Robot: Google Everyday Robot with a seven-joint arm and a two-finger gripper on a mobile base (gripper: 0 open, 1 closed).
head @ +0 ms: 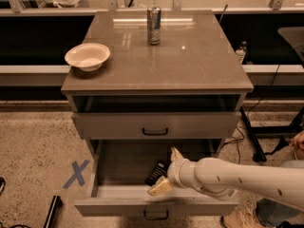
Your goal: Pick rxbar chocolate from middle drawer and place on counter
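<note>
The middle drawer, the lowest and deep one, is pulled open. The rxbar chocolate, a black flat bar, lies on its floor near the centre. My gripper reaches into the drawer from the right on a white arm. Its two tan fingers are spread open, one behind and one in front of the bar's right end. I cannot tell whether they touch it. The counter above is glossy grey-brown.
A silver can stands at the counter's back centre, and a pale bowl sits at its left edge. The drawer above is slightly open. A blue X marks the floor on the left. A person's leg and shoe are at the lower right.
</note>
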